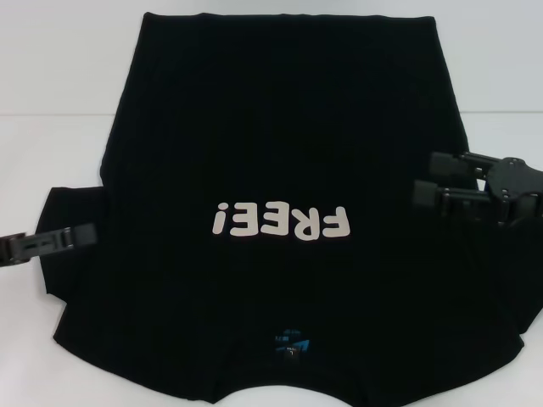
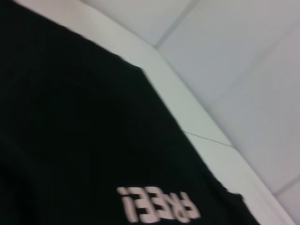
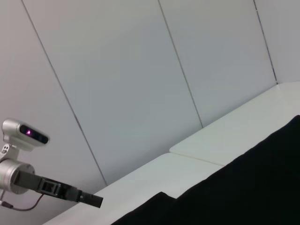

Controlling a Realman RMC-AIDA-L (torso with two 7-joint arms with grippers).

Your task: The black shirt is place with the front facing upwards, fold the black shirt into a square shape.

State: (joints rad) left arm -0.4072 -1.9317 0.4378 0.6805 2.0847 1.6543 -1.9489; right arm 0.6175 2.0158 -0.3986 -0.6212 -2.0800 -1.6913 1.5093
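The black shirt (image 1: pixel 280 170) lies flat and face up on the white table (image 1: pixel 59 102), collar nearest the robot, its "FREE!" lettering (image 1: pixel 282 222) reading upside down from the head view. The left tool (image 1: pixel 75 236) hovers by the left sleeve; whether it is open I cannot tell. The right tool (image 1: pixel 428 191) hangs over the right sleeve with its jaws apart, holding nothing. No fold is made yet (both sleeves lie spread); next, each tool should pinch a sleeve edge.

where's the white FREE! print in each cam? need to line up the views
Head view: white block-letter FREE! print sits mid-frame, reading upside down, on the large black cloth T-shirt.
Left wrist view: the print is at the bottom edge, right of centre.
Right wrist view: not in it.
Shared landmark: the black T-shirt on the white table.
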